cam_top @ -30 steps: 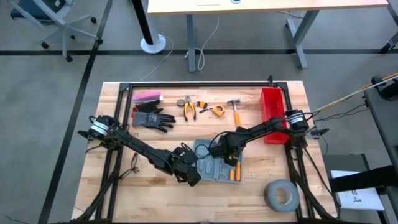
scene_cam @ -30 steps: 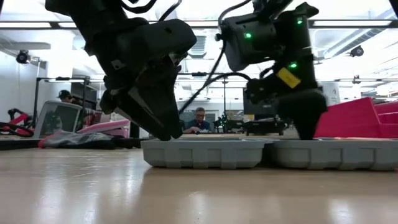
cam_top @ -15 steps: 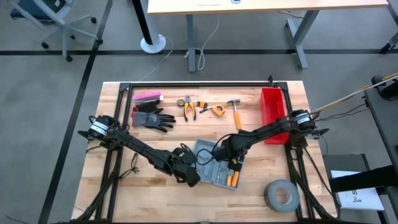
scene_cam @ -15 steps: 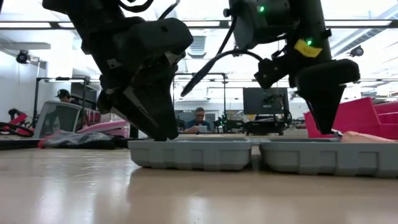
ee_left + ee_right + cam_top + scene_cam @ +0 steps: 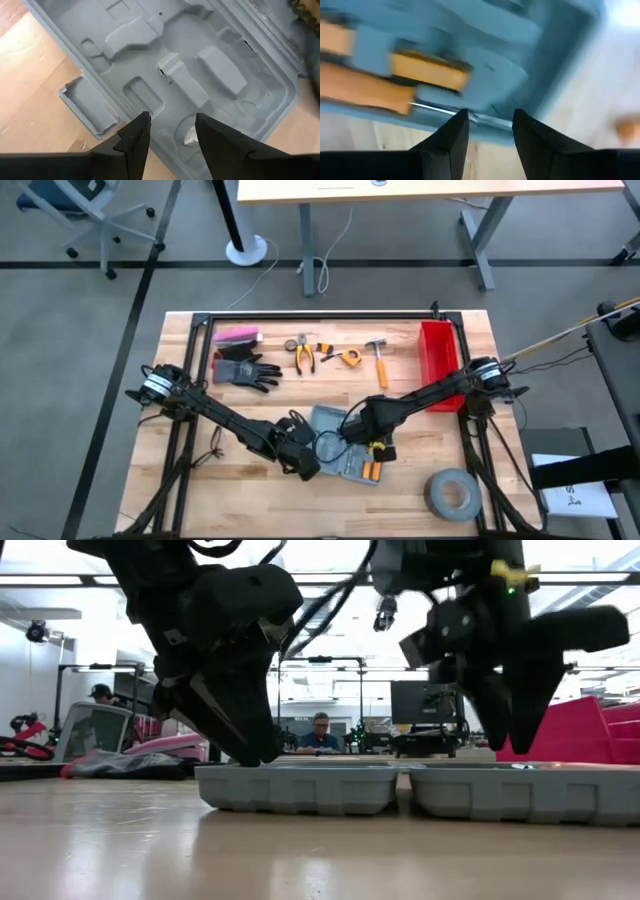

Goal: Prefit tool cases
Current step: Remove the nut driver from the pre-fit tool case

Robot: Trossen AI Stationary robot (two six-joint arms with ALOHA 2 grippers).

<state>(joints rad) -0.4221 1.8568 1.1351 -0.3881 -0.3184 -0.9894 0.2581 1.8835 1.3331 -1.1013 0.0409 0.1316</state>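
Note:
The grey-blue tool case [image 5: 328,420] lies open on the wooden table, both halves flat [image 5: 300,788], with orange-handled tools [image 5: 370,470] in the slots of its right half. My left gripper [image 5: 172,135] slants down onto the left half's near rim, its fingers apart. My right gripper [image 5: 512,740] points down just above the right half [image 5: 485,65], open and with nothing between its fingers. My left gripper comes at the case slanting down from the near left. One finger [image 5: 135,137] stands over the near rim of the left half [image 5: 100,125]. The other [image 5: 215,140] stands inside the moulded tray. Whether they touch the case, I cannot tell.
Along the far side lie a pink item [image 5: 237,335], a black glove [image 5: 245,370], pliers [image 5: 303,355], a tape measure [image 5: 350,357] and a hammer [image 5: 378,360]. A red bin [image 5: 440,360] stands at the right, a grey tape roll [image 5: 452,492] at the near right. A person [image 5: 320,730] sits beyond the table.
The case has turned a little on the table, its right half with the orange tools swinging toward the near edge. My right gripper has risen off the case and rolled about its own axis.

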